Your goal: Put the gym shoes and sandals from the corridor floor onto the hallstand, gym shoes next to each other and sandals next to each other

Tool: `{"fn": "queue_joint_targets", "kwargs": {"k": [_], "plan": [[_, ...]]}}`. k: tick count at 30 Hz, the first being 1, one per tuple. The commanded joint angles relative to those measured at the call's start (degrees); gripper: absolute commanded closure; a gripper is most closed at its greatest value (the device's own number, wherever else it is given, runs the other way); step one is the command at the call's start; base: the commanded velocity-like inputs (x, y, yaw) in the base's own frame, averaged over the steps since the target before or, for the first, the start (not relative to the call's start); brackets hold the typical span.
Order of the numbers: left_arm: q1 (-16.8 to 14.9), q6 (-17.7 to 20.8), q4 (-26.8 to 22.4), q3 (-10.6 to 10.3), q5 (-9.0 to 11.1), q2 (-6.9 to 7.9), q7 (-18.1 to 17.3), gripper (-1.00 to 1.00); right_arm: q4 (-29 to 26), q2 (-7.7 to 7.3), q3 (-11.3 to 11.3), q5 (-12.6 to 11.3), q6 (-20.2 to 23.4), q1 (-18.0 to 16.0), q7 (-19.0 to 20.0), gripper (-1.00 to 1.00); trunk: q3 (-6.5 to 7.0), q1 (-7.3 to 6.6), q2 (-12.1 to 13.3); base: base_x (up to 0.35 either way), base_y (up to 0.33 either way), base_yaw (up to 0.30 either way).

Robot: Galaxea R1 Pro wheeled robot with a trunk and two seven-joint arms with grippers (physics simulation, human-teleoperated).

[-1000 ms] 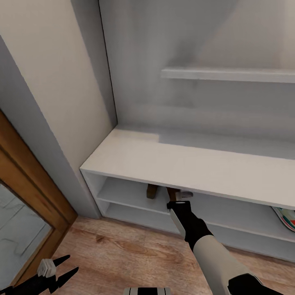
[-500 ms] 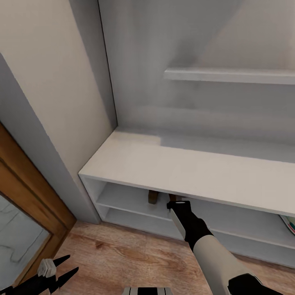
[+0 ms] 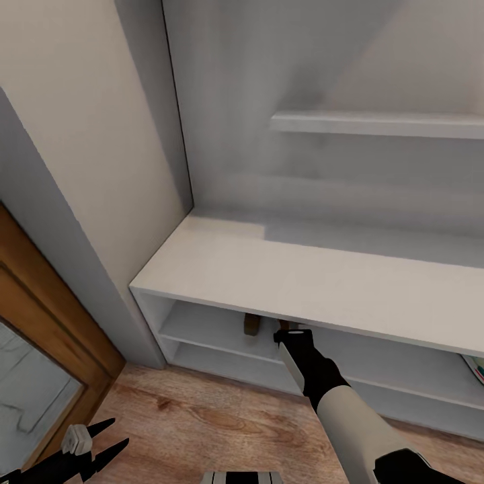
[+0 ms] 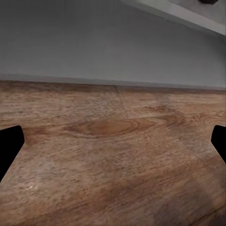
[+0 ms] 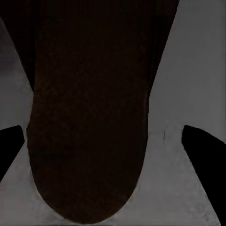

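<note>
Right gripper (image 3: 290, 331): reached in under the top board of the hallstand (image 3: 309, 282), tip at the upper open shelf. In the wrist view its fingertips (image 5: 202, 146) stand spread wide, one to each side of a dark sandal (image 5: 87, 117) and not touching it. The sandal lies directly ahead of the gripper on the grey shelf, rounded end toward the camera.

Just left of the gripper, a second sandal (image 3: 252, 325) shows as a brown stub under the board edge, close beside the first as far as can be judged.

Left gripper (image 3: 87, 452): low over the corridor floor (image 3: 202, 417), fingers spread, holding nothing; in its wrist view, bare planks and the rack's base.

Far along the shelf from the right gripper, a gym shoe (image 3: 476, 368) peeks in at the picture edge, white with green and red.

Risks, as judgement: pulling the arm out at a slant could let a finger catch the sandal and drag it off the shelf lip to the floor. The wrist may also knock the top board, since clearance looks tight.

Sandal look: very dark brown, matte, smooth oval outline; straps not discernible in this shadow.
</note>
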Motion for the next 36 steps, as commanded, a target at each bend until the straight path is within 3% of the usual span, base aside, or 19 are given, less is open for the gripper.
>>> {"fn": "queue_joint_targets", "kwargs": {"k": [1,14,36], "plan": [[-0.04,-0.3,0.02,0.21,-0.15,-0.02,-0.21,-1.0,-0.05,0.0,0.16,-0.56,0.15,-0.03,-0.5,-1.0,-0.05,-0.01,-0.02,0.0,0.0,0.0],[-0.04,-0.3,0.02,0.24,-0.15,-0.02,-0.21,-1.0,-0.05,0.0,0.16,-0.56,0.15,-0.03,-0.5,-1.0,-0.05,-0.01,-0.02,-0.011,0.0,0.0],[-0.04,-0.39,0.02,0.22,-0.07,-0.02,-0.19,-1.0,-0.05,0.0,0.16,-0.56,0.15,-0.03,-0.5,-1.0,-0.05,-0.01,-0.02,-0.323,-0.017,0.0]]}}
